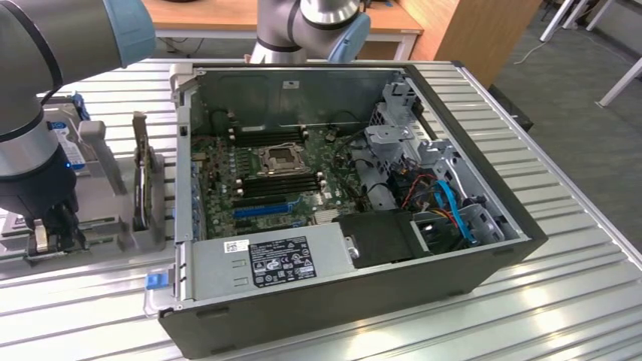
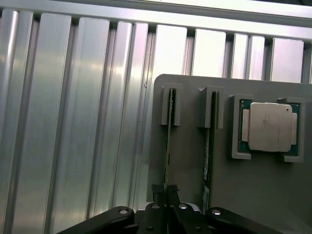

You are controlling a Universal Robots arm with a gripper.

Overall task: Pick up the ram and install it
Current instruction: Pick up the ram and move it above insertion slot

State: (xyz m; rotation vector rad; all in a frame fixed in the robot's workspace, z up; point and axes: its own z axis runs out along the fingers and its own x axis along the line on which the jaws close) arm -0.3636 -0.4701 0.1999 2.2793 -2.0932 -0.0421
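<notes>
Ram (image 2: 167,146) upright in gray holder (image 2: 187,165) slot, hand (image 2: 165,190) clamped on it; CPU (image 2: 269,126) in adjacent pocket.

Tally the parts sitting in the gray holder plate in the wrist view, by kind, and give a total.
Ram sticks: 2
Processor chip: 1
Total: 3

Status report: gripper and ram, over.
Gripper low over thin green ram stick, grip unclear. Stick on edge in slotted grey plastic tray, twin stick beside it. Nothing in the way.
</notes>
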